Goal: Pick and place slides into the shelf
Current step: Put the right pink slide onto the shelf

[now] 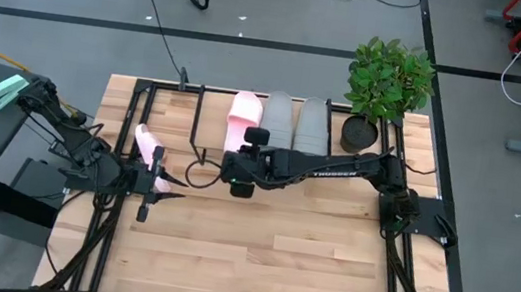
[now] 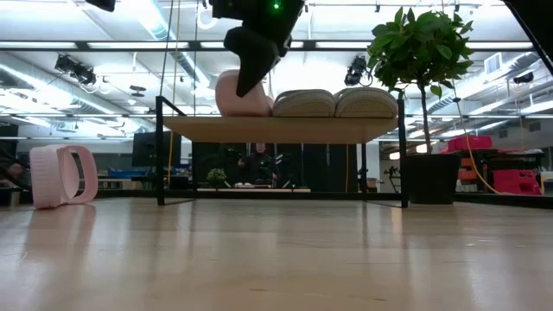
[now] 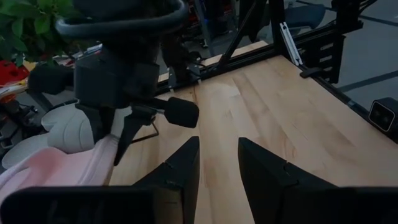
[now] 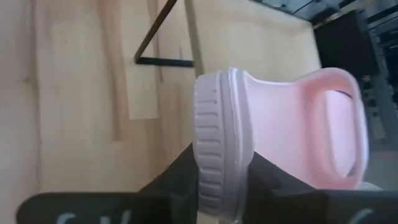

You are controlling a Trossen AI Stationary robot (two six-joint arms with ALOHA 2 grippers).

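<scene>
From the low camera, the nearest task item is a pale pink slide (image 2: 62, 176) standing on its side on the wooden tabletop (image 2: 276, 259), its strap opening facing the camera. The high view shows what that angle hides — this slide (image 1: 147, 142) lies partly under the left gripper (image 1: 161, 181), long axis running away from the front edge, slightly slanted. The left gripper's fingers (image 3: 180, 171) stand a little apart with nothing between them.

Farther back, the right gripper (image 1: 241, 178) is clamped on the second pink slide (image 4: 273, 134). The right wrist camera shows its ribbed sole rim pinched between the two dark fingers (image 4: 180, 177) and the wide strap arching off to one side — soft, matte, pale pink.

Beyond, on the shelf (image 2: 281, 130), the held slide (image 1: 246, 114) rests beside the two grey slides (image 1: 294, 122), all three lengthwise front to back. A potted plant (image 1: 387, 82) stands at the shelf's right end.
</scene>
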